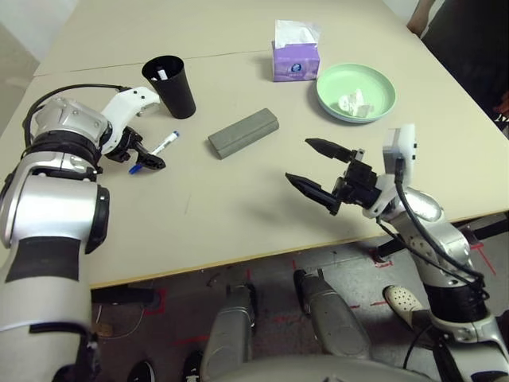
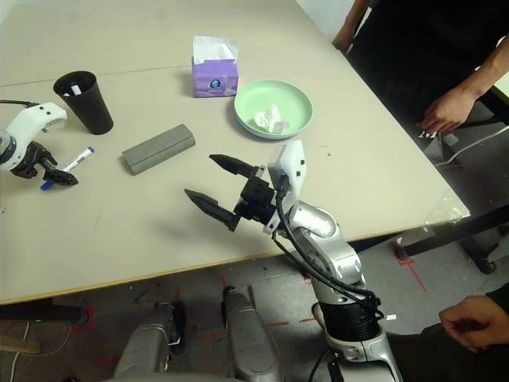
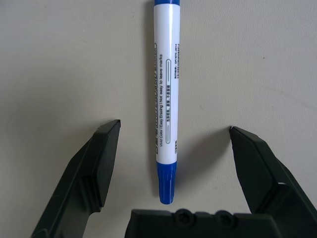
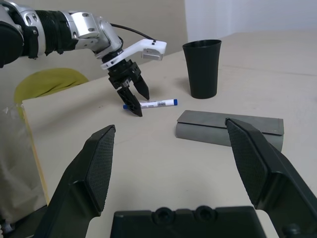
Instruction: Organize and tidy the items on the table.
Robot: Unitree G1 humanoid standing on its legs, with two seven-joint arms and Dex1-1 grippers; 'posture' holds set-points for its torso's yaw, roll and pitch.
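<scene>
The marker (image 3: 166, 99) lies flat on the table (image 1: 238, 215), between the spread fingers of the left gripper (image 1: 143, 157), which is lowered over its capped end with neither finger seen touching it. The marker is judged to be light, rigid and smooth-barrelled, so it may roll or slip if pinched off-centre; a hold across the white barrel, just past the blue cap, is advised. The black cup (image 1: 170, 85) stands upright just beyond the marker, and a second marker (image 1: 161, 74) is seen already standing inside it; the cup is judged light and easily tipped, so its rim is to be cleared on approach. The grey glasses case (image 1: 243, 133) lies beside the marker, near but apart from it, and does not block the path to the cup. The right gripper (image 1: 318, 171) is held wide open above the table's near edge, gripping nothing, well apart from the marker. Farther off, a green plate (image 1: 382, 107) holding a crumpled tissue (image 1: 354, 103) and a purple tissue box (image 1: 296, 57) are noted.
</scene>
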